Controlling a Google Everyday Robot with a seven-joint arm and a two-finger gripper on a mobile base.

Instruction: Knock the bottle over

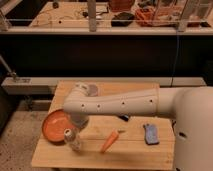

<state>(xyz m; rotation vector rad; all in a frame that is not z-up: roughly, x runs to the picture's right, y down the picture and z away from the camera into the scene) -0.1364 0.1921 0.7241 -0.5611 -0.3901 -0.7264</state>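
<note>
While I watched the feed, the white arm (125,102) reached from the right across the wooden table (135,152) and bent down at its elbow near the table's left half. My gripper (78,126) hung under that elbow, pointing down at the tabletop, mostly hidden by the arm's own bulk; I could not tell how the claw stood.

From the gripper, the bottle (72,139) stood at about seven o'clock, just beside it and possibly touching, though I could not tell. It was upright, pale, with a rounded whitish cap, near the front left edge of the table. At nine o'clock from the bottle, just beside it, lay the orange bowl (56,126), its rim passing behind the bottle's shoulder.

At three o'clock from the bottle, a little apart, an orange carrot (110,141) lay slanted on the wood. Further on at three o'clock, well apart, lay a blue sponge (150,134). At about two o'clock from the elbow, a grey round thing (91,90) peeked out behind the arm. A small dark object (123,118) showed just under the forearm.
</note>
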